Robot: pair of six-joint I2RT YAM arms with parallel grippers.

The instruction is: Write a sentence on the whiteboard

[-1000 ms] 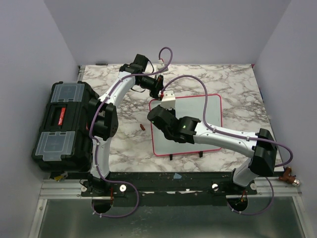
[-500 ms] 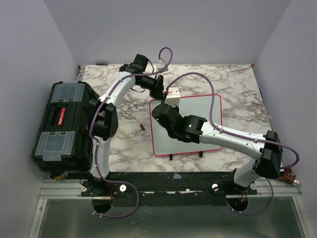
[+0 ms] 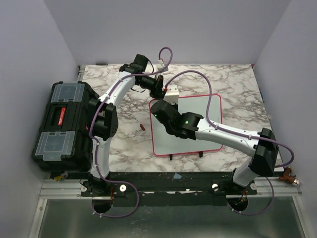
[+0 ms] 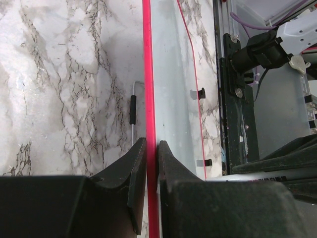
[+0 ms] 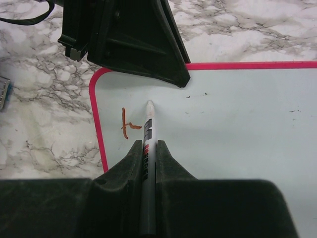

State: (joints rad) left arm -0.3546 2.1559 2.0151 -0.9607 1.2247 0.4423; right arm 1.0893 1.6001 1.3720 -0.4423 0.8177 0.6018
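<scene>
**Work surface.** The flat, glossy white whiteboard (image 3: 195,104) with rounded corners and a thin pink-red frame stands tilted on the grey-veined white marble table (image 3: 129,141), right of centre. Its two small black feet (image 4: 200,92) sit at the near edge. A black plastic toolbox (image 3: 62,126) with clear lid compartments stands at the table's left edge, well apart from the board. A small red piece (image 3: 142,127) lies on the marble just left of the board; what it is cannot be told.

**Left gripper** (image 4: 152,144). It is positioned at the board's far-left corner. The jaws are closed on the pink-red frame, one finger outside the frame over the marble and the other over the white surface.

**Right gripper** (image 5: 148,145). The arm reaches across the board toward the same corner. The jaws are clamped on a slim white marker (image 5: 147,148) with a red and black label, its pale tip pointing at the far edge. Whether the tip touches the surface cannot be determined.

**Sentence** (image 5: 126,124). Only the first red-brown strokes are present: one upright line and a short crossbar. They sit just inside the left frame and just left of the marker tip.
</scene>
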